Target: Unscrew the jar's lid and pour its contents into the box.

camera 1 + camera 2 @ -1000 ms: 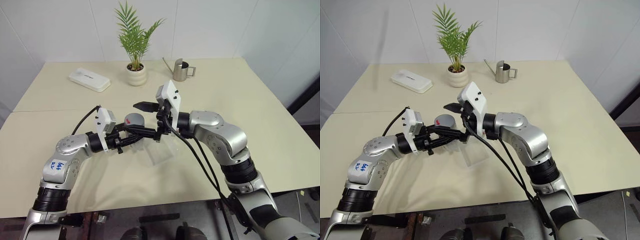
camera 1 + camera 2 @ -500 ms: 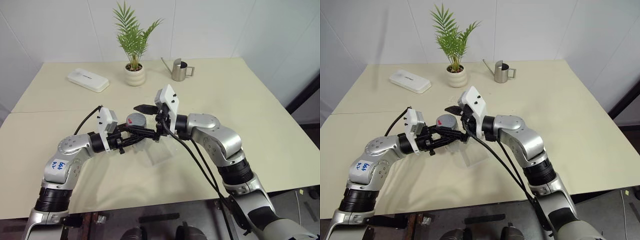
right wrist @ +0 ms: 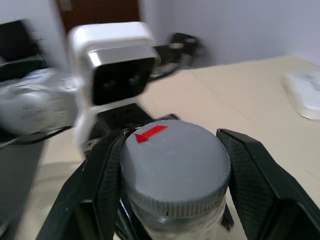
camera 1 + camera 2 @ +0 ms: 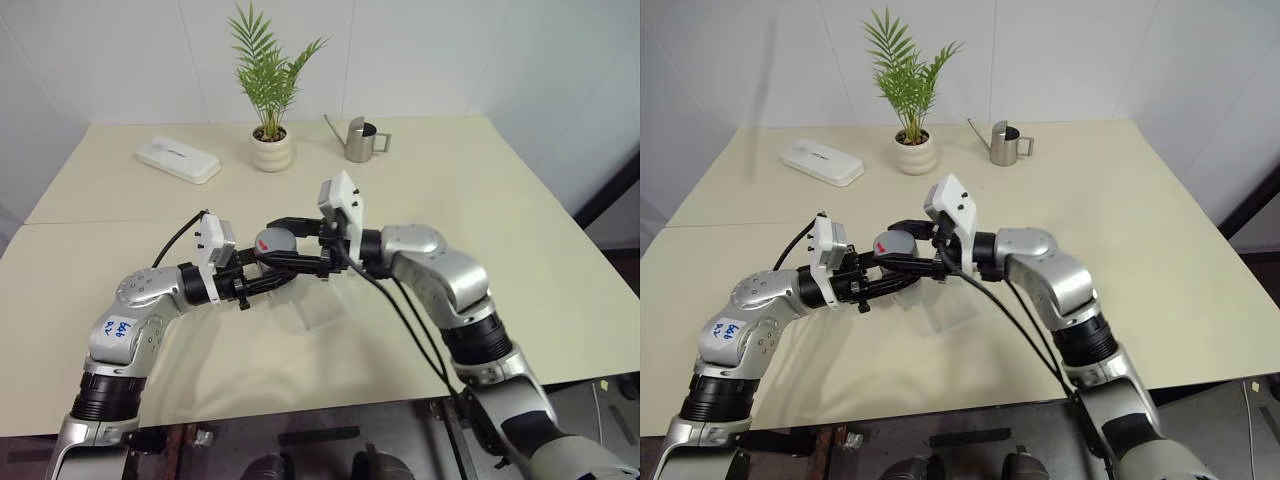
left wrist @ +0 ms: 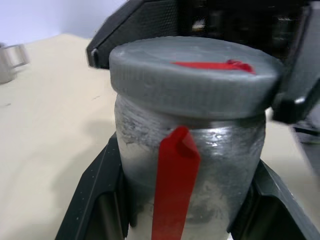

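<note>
The wide cream surface [image 4: 480,200] carries everything, and my two arms meet above its middle. At the far edge stand a potted palm [image 4: 268,90], a flat white case [image 4: 178,159] and a steel watering can [image 4: 358,139]. The clear box [image 4: 318,305] lies on the surface just below my hands. My left gripper [image 4: 268,272] has its jaws clamped on the silvery jar [image 5: 200,160], held upright above the surface with its red stripe facing the left wrist camera. My right gripper [image 4: 290,240] has its jaws pressed in on the grey lid [image 3: 175,167], which sits on the jar, red mark up.
</note>
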Robot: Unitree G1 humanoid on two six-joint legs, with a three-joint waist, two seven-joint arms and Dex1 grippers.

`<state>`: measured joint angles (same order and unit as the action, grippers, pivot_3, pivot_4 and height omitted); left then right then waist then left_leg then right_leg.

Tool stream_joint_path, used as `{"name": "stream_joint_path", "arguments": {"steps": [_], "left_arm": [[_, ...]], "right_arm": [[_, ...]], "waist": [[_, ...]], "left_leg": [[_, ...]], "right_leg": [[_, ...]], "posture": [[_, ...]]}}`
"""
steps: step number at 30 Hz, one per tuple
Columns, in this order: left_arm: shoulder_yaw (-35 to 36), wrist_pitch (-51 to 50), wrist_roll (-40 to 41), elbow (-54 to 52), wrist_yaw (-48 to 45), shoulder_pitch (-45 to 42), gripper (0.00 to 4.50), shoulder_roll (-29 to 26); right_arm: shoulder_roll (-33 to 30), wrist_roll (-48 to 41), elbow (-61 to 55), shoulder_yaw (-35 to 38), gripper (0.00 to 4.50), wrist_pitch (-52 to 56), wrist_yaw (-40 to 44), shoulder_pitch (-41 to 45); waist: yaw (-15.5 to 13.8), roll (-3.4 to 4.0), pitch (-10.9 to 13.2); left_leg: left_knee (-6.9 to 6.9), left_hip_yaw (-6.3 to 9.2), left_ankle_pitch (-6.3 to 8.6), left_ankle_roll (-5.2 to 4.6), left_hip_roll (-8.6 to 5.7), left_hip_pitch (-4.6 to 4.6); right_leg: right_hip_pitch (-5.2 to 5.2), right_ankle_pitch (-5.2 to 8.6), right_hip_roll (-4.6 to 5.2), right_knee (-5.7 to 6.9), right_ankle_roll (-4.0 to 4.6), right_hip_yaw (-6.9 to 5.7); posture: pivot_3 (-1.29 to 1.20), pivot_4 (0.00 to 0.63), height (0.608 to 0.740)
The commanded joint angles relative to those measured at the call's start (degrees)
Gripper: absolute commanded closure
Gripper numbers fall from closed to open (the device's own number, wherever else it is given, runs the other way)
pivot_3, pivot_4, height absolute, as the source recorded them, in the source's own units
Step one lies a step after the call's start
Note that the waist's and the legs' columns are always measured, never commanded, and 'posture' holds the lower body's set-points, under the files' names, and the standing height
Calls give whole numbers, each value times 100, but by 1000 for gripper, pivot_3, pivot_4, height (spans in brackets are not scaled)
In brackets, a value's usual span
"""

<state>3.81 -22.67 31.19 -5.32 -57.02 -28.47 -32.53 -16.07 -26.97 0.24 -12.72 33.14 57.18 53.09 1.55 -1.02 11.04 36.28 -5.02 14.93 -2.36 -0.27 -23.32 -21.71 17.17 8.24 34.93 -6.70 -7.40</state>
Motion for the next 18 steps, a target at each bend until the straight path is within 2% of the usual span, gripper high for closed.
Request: {"name": "stream_joint_path", "arguments": {"steps": [1, 4, 7, 15, 18], "left_arm": [[-47, 348, 225, 132, -781, -372, 2571, -38], [-311, 492, 134, 355, -1285, -594, 2571, 16], [-466, 550, 121, 399, -1544, -670, 2571, 72], [-374, 700, 32, 516, -1476, -669, 2571, 110], [-211, 728, 22, 550, -1416, -579, 2571, -31]], "right_arm": [[-297, -384, 179, 41, 1933, -180, 1368, 511], [-445, -479, 399, -84, 1933, -205, 2217, 873], [-414, -414, 562, -94, 1933, -305, 2521, 1022], [-268, -305, 637, 107, 1933, -398, 2359, 964], [-275, -264, 676, 332, 938, -389, 1976, 876]], "waist": [[-3, 0, 0], [0, 0, 0], [6, 0, 0], [3, 0, 0], [6, 0, 0]], "left_leg": [[2, 0, -1, -2, 0, 0], [2, -2, 0, -3, 0, 1], [3, -4, 0, -4, 0, 1], [11, -6, 0, -4, 1, 0], [15, -6, 0, -5, 1, 0]], "right_leg": [[1, 0, 0, -1, 0, 0], [3, 0, 0, -1, 0, 0], [2, 0, 0, 1, 0, 0], [1, 0, 2, 4, 0, 0], [1, 0, 4, 8, -1, 0]], "posture": [[0, 150, 740], [0, 150, 740], [0, 150, 740], [0, 150, 740], [0, 150, 740]]}}
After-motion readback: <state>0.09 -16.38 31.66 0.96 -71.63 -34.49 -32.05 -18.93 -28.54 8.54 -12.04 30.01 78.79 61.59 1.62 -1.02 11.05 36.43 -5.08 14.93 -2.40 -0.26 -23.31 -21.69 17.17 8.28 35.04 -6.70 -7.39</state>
